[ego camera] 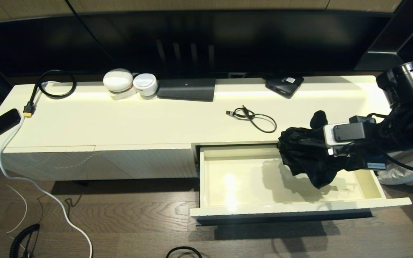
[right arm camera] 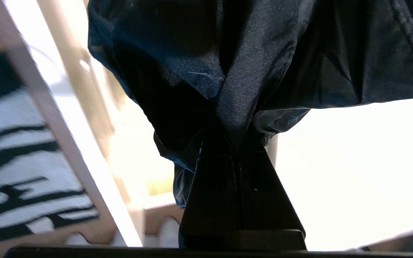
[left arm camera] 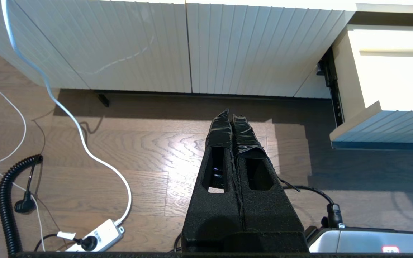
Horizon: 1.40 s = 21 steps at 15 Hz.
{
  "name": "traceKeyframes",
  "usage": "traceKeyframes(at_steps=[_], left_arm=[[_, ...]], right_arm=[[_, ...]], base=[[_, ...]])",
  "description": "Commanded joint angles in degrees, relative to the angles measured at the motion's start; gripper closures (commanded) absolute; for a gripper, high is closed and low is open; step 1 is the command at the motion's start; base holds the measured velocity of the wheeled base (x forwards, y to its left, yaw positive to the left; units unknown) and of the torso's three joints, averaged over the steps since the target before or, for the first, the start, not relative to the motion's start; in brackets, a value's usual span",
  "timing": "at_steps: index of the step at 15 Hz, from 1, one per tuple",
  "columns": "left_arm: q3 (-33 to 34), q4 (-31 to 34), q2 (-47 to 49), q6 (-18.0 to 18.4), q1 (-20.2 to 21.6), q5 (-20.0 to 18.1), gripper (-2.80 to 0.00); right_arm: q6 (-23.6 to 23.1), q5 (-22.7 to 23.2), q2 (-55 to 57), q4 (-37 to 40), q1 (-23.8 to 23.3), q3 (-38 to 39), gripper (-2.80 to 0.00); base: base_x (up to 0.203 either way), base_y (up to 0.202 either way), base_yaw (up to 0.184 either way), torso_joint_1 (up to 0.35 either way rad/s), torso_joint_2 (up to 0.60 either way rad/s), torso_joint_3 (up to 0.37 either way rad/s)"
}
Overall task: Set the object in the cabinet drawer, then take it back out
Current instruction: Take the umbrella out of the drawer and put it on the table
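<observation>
The right end effector (right arm camera: 232,143) is clamped on a bunched fold of the black cloth (ego camera: 305,154), which hangs over the right part of the open drawer (ego camera: 371,179), near its back edge. No cloth rests on the drawer floor that I can see.

The grip takes only a pinch of slippery fabric, so it may slide free and drop unevenly. A loose flap could also drape over the back or right wall, or catch on the counter (ego camera: 156,122) edge above, leaving the cloth half outside.

The cloth hides the fingertips in the head view, and the wrist view shows only their bases. How low its bottom hangs is unclear. The left end effector (left arm camera: 231,118), fingers pressed together, is parked over the floor (left arm camera: 138,143).
</observation>
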Motion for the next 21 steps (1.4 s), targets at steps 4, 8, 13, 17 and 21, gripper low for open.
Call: traceKeyframes(at_steps=[4,8,13,17,21], left_arm=[[0.0,0.0,0.0,-0.1,0.1,0.0,0.00],[0.0,0.0,0.0,-0.1,0.0,0.0,0.00],[0.0,0.0,0.0,-0.1,0.0,0.0,0.00],[0.0,0.0,0.0,-0.1,0.1,0.0,0.00],[0.0,0.0,0.0,-0.1,0.0,0.0,0.00]], right_arm=[[-2.7,-1.1,-3.2,-2.0,-3.5,-4.7,0.00],[-7.2,-3.0,2.5,-8.9,-5.8,-9.5,0.00],[-5.8,1.6,10.4,-20.4,-6.0,-10.0,0.00],[-4.8,2.0,13.0,-21.5,-5.7,-11.8,0.00],[-4.7,2.1,12.4,-21.3,-5.6,-11.3,-2.80]], base=[[0.000,0.000,0.000,0.000,0.00,0.000],[0.000,0.000,0.000,0.000,0.00,0.000],[0.000,0.000,0.000,0.000,0.00,0.000],[0.000,0.000,0.000,0.000,0.00,0.000],[0.000,0.000,0.000,0.000,0.00,0.000]])
